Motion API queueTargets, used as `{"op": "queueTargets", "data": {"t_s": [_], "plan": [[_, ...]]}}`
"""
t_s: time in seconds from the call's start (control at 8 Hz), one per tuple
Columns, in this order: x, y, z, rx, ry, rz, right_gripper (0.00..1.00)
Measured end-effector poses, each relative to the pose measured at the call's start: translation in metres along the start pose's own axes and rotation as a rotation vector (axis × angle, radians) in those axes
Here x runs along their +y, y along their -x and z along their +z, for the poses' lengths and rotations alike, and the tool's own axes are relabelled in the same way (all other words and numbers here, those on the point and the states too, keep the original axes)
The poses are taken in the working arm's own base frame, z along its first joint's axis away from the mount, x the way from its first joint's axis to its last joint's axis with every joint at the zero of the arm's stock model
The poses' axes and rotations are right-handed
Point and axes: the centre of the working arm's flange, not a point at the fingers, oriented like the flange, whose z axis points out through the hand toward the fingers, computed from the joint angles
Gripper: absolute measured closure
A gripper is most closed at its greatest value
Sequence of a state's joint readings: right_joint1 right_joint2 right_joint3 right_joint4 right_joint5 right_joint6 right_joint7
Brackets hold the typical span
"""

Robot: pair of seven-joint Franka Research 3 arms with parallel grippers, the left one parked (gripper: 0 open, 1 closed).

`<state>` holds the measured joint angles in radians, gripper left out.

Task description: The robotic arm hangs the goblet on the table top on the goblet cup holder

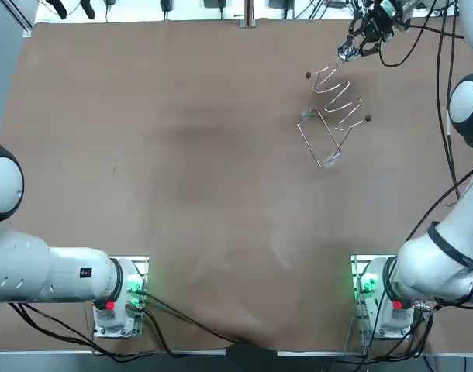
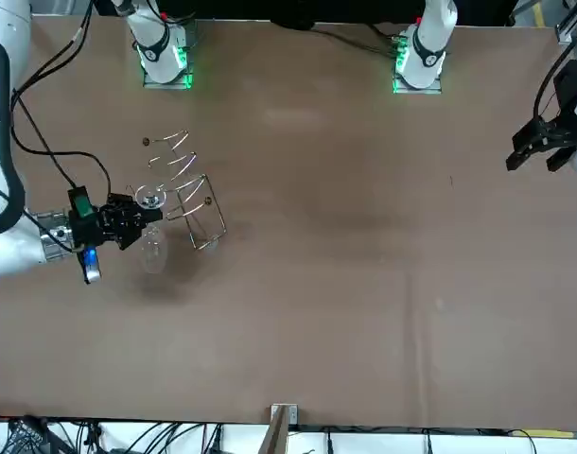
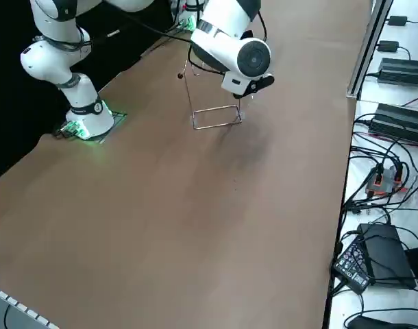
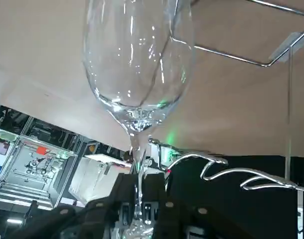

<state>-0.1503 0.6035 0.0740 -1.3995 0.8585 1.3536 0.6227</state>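
The goblet [image 4: 137,74] is thin clear glass: light, rigid, slick and easily cracked, most of all at the narrow stem and where the bowl could knock against metal. The right gripper [image 4: 139,199] has it by the stem. Its dark fingers [image 4: 157,191] are closed on the glass just above the foot, and the bowl points away from the wrist.

That looks like the right hold. The stem gives two flat contact lines, the bowl stays free, and the foot is ready to slide between the prongs. The squeeze should be gentle, because a smooth stem can twist or slip.

Seen from overhead, the wire rack [image 1: 333,116] stands toward 1 o'clock on the bench [image 1: 182,155]. The gripper and goblet hang just off the rack's 12 o'clock end, near its wavy prongs. I cannot tell whether glass touches wire.
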Motion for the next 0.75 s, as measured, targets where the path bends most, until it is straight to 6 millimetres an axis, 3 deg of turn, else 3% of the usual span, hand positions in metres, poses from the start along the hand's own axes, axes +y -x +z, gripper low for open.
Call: {"op": "queueTargets", "data": {"t_s": [0.75], "plan": [[-0.002,-0.005,0.028,0.002,0.014,0.005,0.89]]}}
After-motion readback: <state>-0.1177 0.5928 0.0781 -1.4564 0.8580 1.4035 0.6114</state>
